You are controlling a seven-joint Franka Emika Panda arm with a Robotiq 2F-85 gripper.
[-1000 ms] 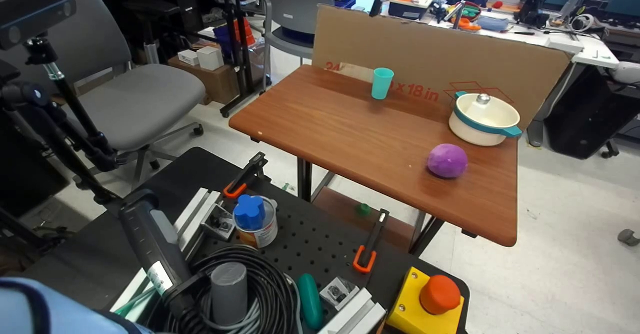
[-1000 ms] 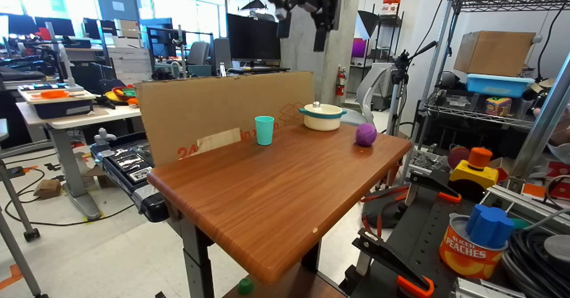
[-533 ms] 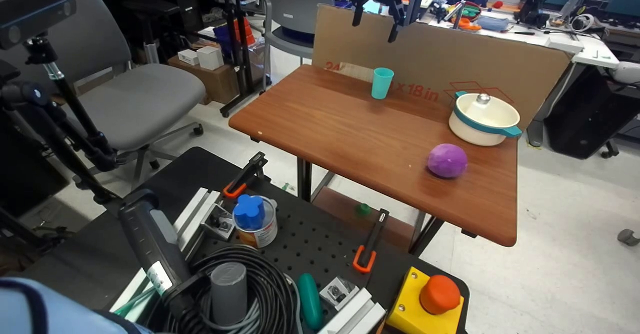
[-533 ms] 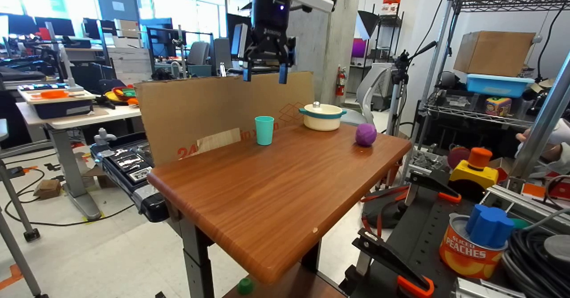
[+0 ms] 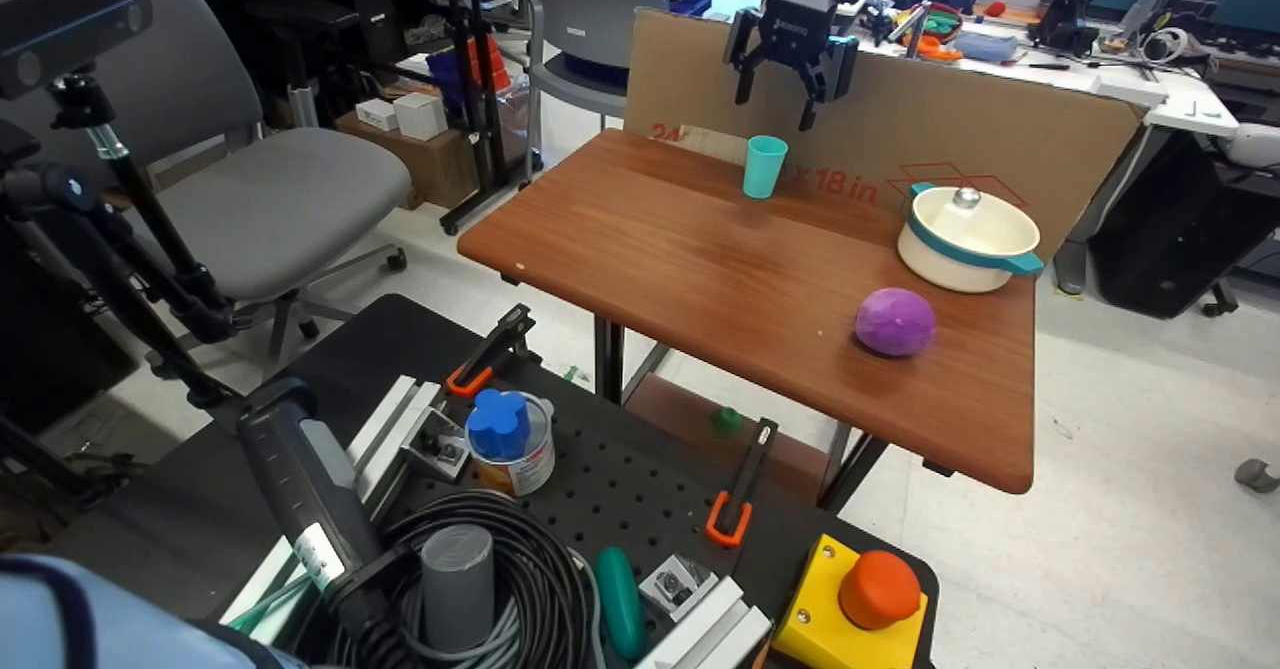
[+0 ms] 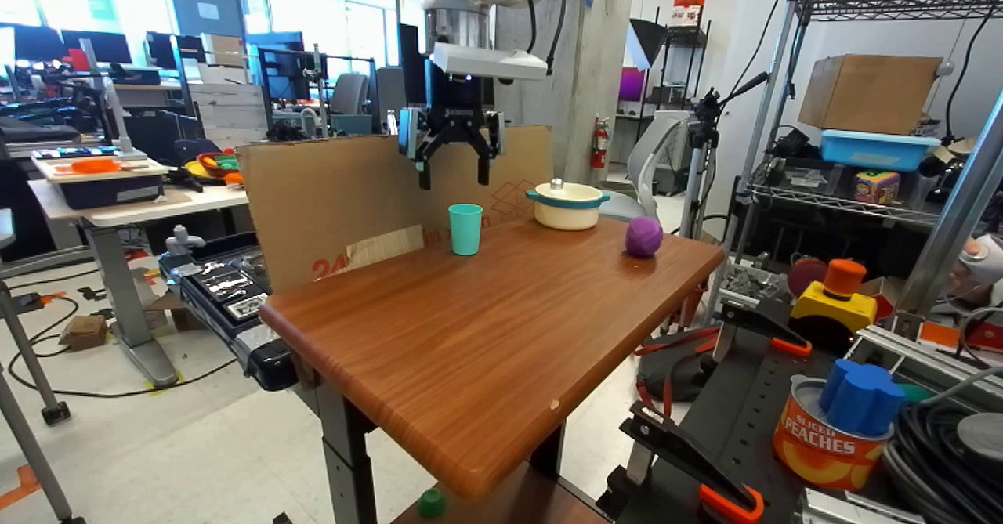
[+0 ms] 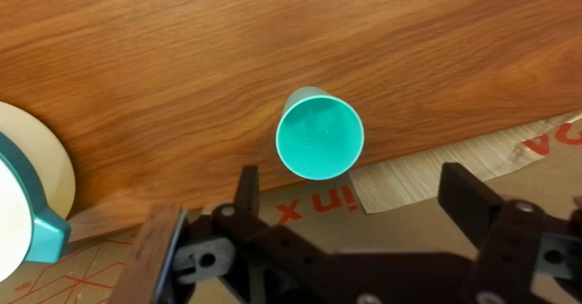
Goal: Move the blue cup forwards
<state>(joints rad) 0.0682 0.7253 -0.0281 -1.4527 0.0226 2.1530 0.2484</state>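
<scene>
Has a shiny silver tube (image 6: 458, 24), a long white bar (image 6: 490, 62) and two thin black cables (image 6: 560, 15). Ends in a black pincer (image 6: 454, 175) with two dark fingers (image 6: 483, 170) and small pale letters (image 5: 789, 27). Shows round screws (image 7: 227, 210) and grey metal bits (image 7: 221, 251) with holes (image 7: 207, 260) up close.

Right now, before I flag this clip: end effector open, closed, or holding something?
End effector: open, holding nothing; the blue cup stands upright on the table, apart from it.
</scene>
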